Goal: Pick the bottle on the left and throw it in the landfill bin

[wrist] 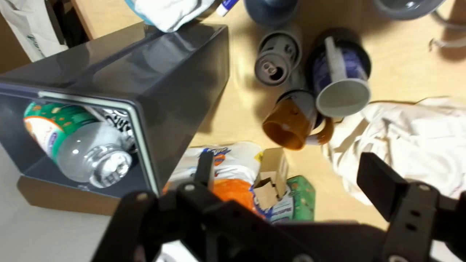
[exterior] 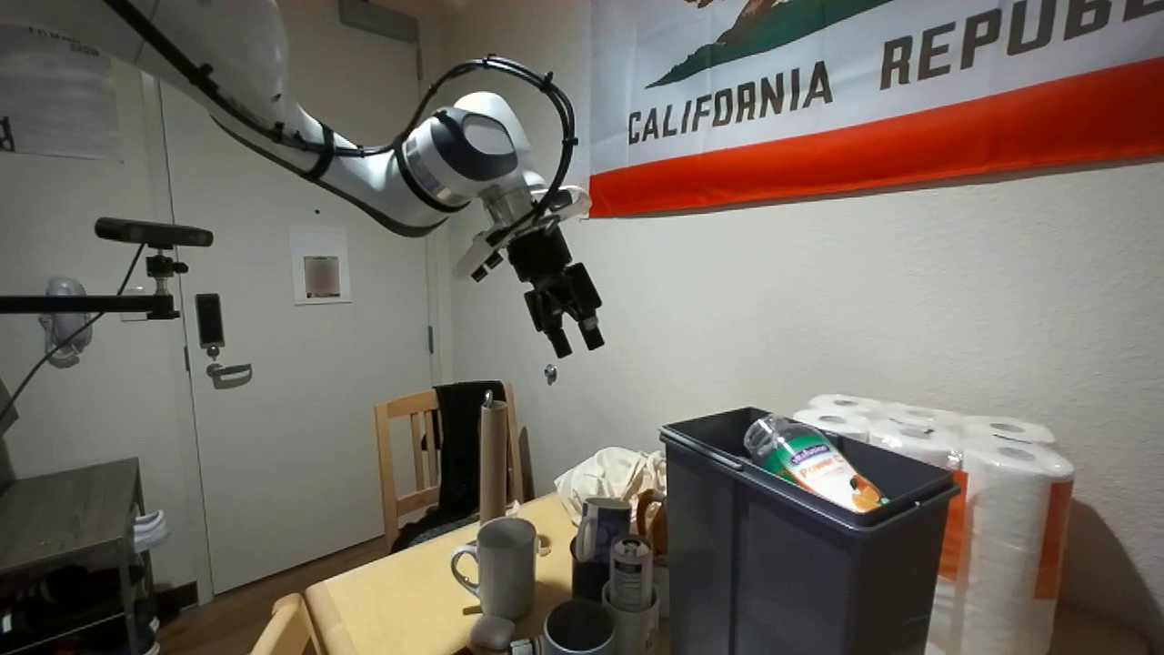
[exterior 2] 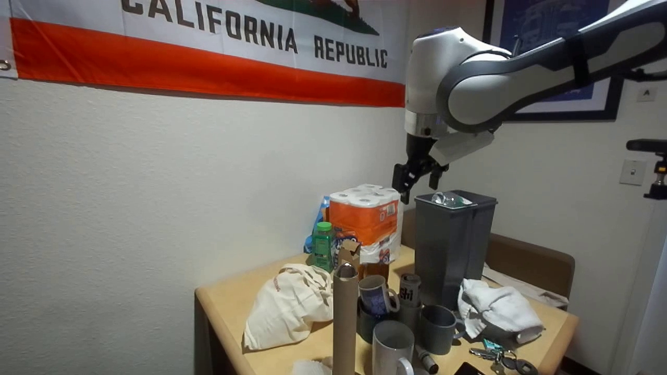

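My gripper point(exterior: 578, 346) is open and empty, high above the table; it also shows open in an exterior view point(exterior 2: 419, 191) and the wrist view point(wrist: 287, 163). The bottle point(exterior 2: 323, 247), green with a green cap, stands on the table by the paper-roll pack. Its green side point(wrist: 303, 196) shows in the wrist view, the top hidden by my gripper. The landfill bin point(exterior: 800, 564) is tall and dark grey; it also shows in an exterior view point(exterior 2: 453, 255) and the wrist view point(wrist: 189, 69). A clear capless container point(wrist: 89, 147) with a green and white label lies tilted inside it.
The paper-roll pack point(exterior 2: 365, 221) stands beside the bin. A small cardboard box point(wrist: 271, 174) is between pack and bottle. Several mugs point(exterior: 509, 564), a can point(wrist: 273, 67), a tall cardboard tube point(exterior 2: 344, 312), a cloth bag point(exterior 2: 292, 307) and keys point(exterior 2: 503, 359) are on the table.
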`<state>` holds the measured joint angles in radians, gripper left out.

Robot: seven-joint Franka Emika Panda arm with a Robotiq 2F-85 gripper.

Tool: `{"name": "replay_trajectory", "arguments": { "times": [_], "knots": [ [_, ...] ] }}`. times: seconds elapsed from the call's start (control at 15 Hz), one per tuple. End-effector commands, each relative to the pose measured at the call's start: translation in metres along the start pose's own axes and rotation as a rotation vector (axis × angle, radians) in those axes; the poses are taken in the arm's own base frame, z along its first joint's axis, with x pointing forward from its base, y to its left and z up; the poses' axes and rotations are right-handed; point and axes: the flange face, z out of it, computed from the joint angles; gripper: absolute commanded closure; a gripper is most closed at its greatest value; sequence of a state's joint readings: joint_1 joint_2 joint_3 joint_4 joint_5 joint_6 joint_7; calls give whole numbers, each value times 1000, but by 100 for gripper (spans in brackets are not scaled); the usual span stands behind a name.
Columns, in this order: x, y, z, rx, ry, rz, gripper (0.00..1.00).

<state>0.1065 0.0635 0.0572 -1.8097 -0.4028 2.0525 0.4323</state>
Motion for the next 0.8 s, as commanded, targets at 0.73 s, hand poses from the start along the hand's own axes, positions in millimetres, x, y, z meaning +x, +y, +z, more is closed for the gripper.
{"name": "replay_trajectory", "arguments": {
  "times": [0.73],
  "knots": [
    [-62,-94,-29,244,-233,-523,0]
  ]
}}
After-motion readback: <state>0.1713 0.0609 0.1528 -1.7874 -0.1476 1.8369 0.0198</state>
